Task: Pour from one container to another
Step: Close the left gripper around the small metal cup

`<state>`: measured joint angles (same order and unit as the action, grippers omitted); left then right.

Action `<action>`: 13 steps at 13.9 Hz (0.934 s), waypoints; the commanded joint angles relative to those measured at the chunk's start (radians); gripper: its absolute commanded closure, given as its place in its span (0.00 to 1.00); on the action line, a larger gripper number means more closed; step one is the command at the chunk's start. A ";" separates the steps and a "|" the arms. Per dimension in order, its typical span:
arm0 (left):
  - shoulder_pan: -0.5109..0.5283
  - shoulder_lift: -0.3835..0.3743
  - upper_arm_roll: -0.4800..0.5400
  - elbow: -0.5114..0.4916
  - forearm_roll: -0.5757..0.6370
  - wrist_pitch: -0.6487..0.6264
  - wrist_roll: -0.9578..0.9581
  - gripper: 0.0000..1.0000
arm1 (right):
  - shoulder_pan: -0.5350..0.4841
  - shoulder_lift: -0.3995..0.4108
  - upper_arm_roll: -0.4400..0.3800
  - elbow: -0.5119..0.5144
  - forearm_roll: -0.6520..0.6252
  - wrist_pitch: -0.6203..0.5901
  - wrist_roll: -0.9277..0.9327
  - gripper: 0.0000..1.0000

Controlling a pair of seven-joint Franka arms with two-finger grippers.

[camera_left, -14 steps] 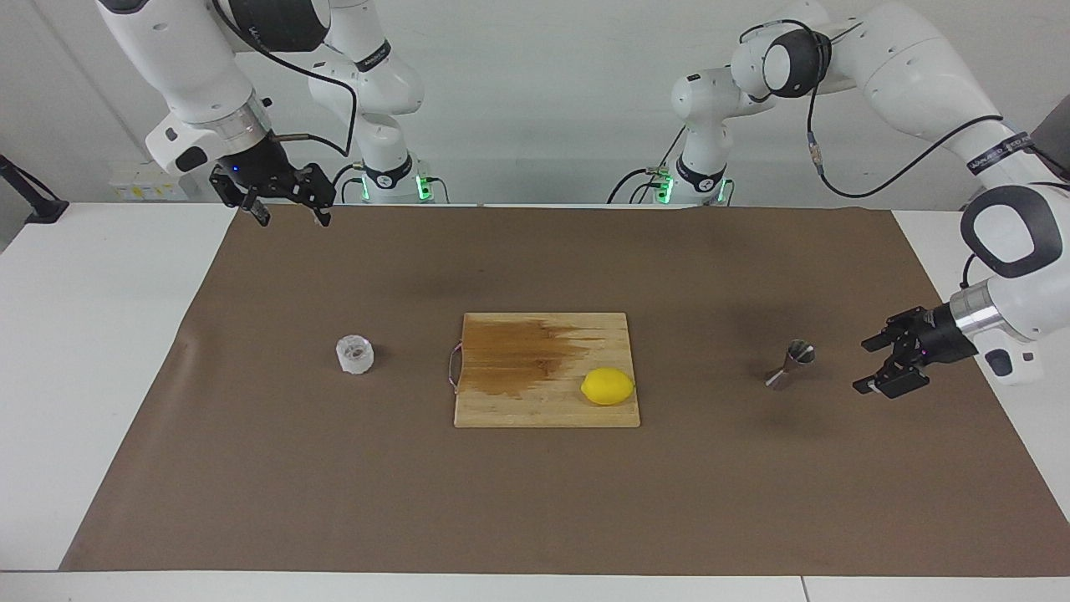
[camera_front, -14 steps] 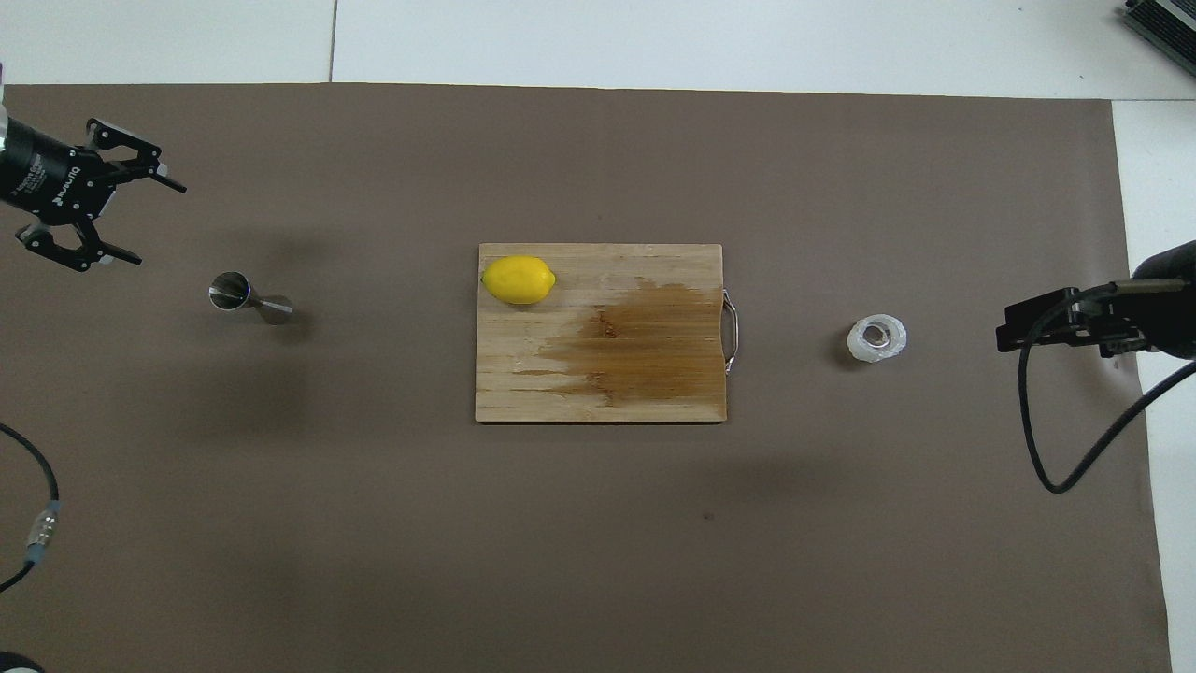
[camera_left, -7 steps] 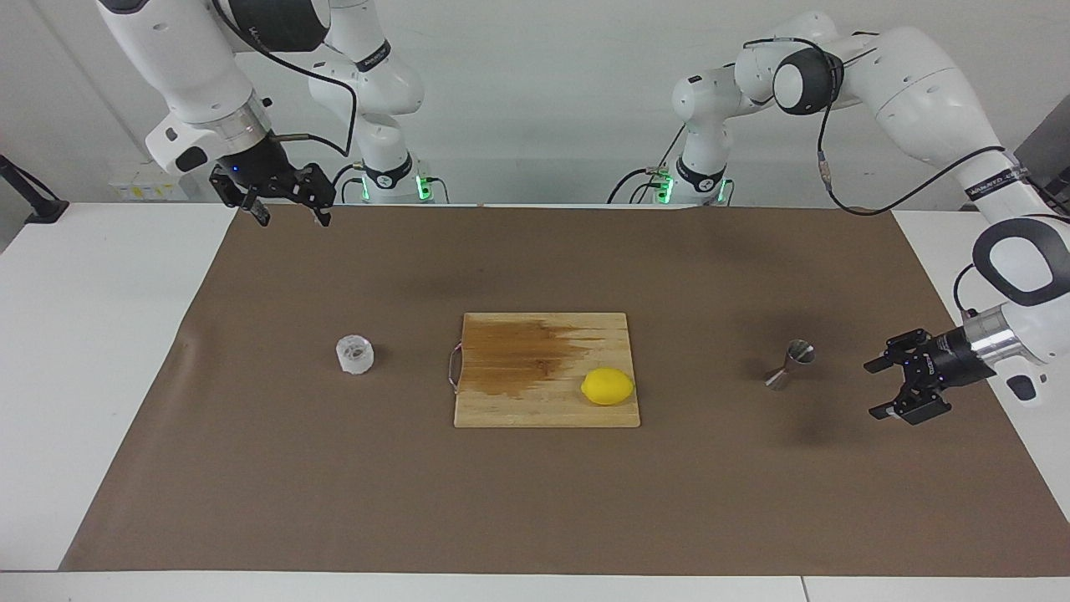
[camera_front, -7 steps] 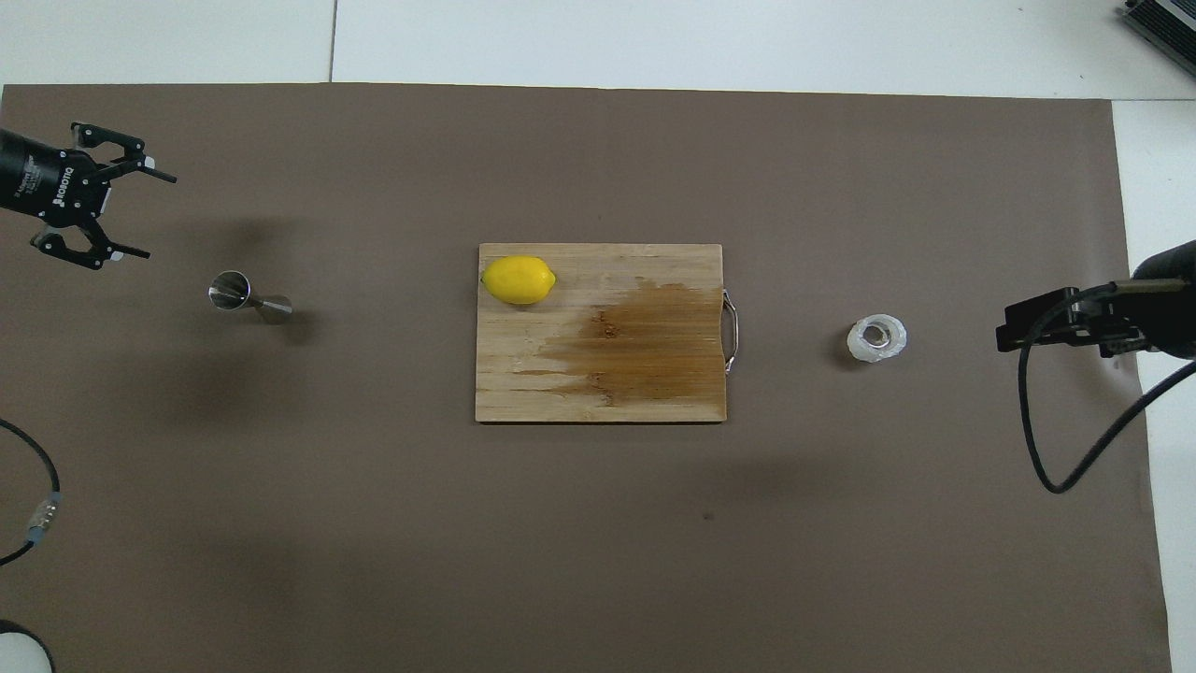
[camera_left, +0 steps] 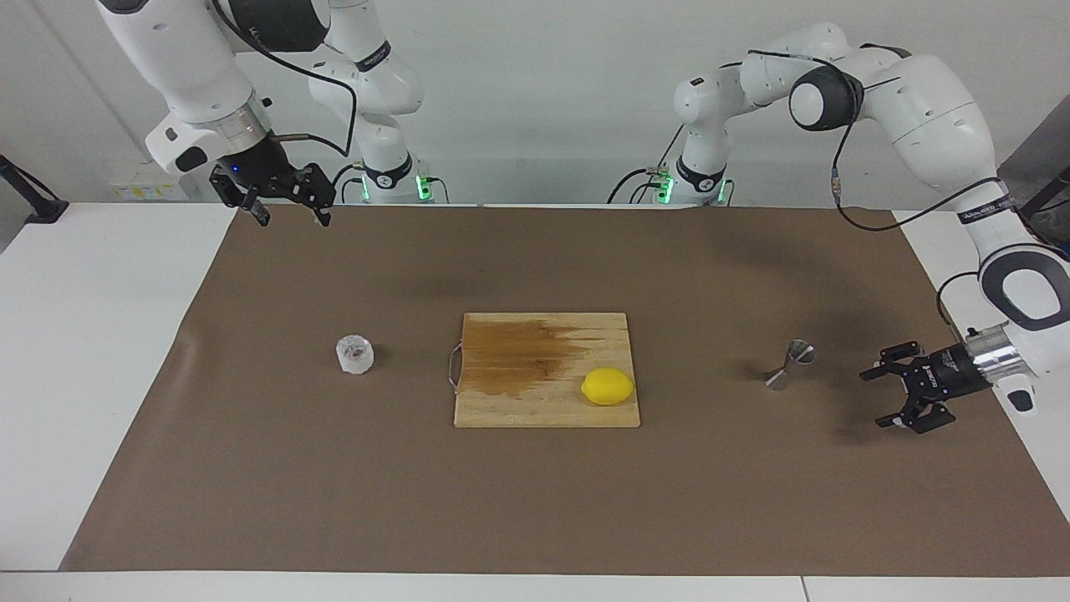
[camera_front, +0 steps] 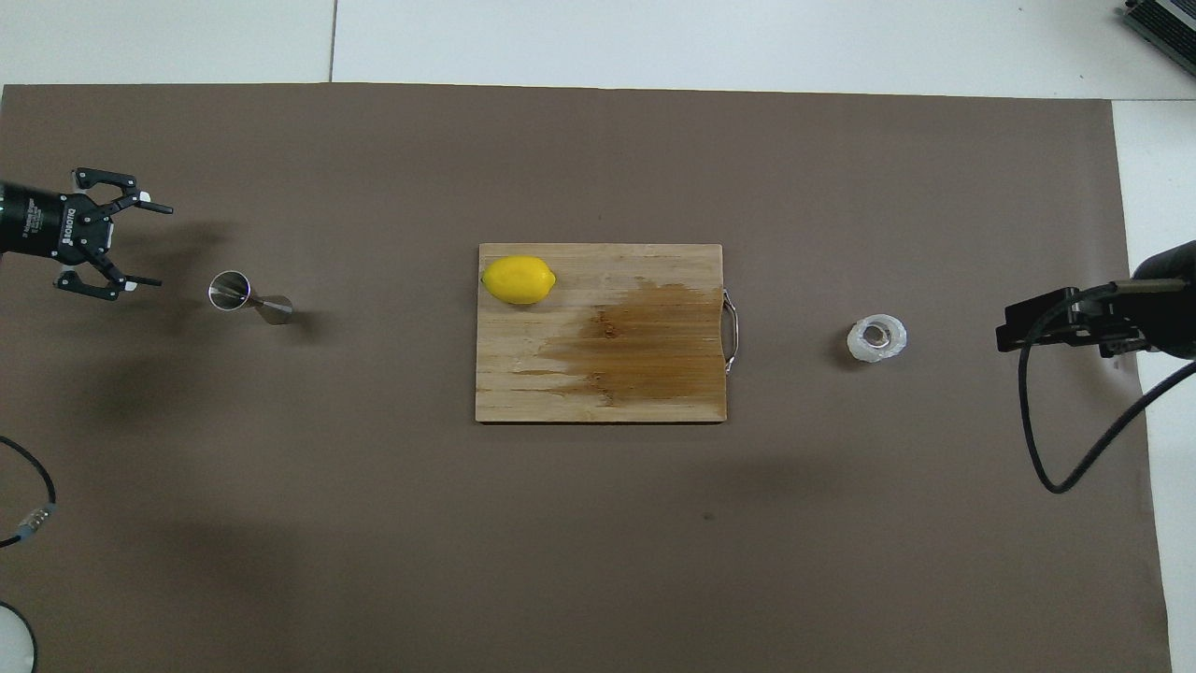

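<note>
Two grippers are on my screens, and both hold nothing. From the facing view I read the left gripper (camera_left: 884,397) low over the brown mat (camera_left: 535,502) at the left arm's end of the table, tilted steeply downward with its fingers spread wide apart and aimed toward the steel jigger (camera_left: 790,364); a clear gap of mat separates the fingertips from it, so I call that near but not touching. In the overhead view the same left gripper (camera_front: 154,245) shows its two fingers splayed with the jigger (camera_front: 245,296) just past their tips. That jigger stands upright on the mat, hourglass in shape, its open top cone showing a shiny rim. Moving inward, I see a wooden cutting board (camera_left: 510,410) in the middle of the mat, with a dark wet-looking stain across the part nearer the robots and a metal handle (camera_left: 453,369) on the edge that faces the right arm's end. A yellow lemon (camera_left: 608,386) lies on the board at the corner toward the jigger (it sits on the pale, unstained wood). Between the board and the right arm's end, the clear ribbed cup (camera_left: 355,354) stands upright on the mat, well apart from the board; I cannot tell what, if anything, is inside it. My right gripper (camera_left: 289,211) waits high over the mat's edge at the right arm's end, fingers parted and pointing downward, well apart from the cup.
</note>
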<state>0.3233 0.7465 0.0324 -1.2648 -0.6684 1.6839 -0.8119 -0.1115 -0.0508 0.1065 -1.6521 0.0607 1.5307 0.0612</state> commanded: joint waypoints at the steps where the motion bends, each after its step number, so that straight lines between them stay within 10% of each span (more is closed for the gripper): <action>1: 0.025 -0.084 -0.006 -0.195 -0.098 0.069 -0.003 0.00 | -0.011 -0.007 0.004 -0.011 0.021 0.000 -0.007 0.00; 13: 0.002 -0.193 -0.022 -0.522 -0.430 0.111 0.056 0.00 | -0.011 -0.007 0.004 -0.011 0.021 0.000 -0.007 0.00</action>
<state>0.3314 0.5982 0.0052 -1.7130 -1.0509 1.7718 -0.7905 -0.1115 -0.0508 0.1065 -1.6521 0.0607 1.5307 0.0612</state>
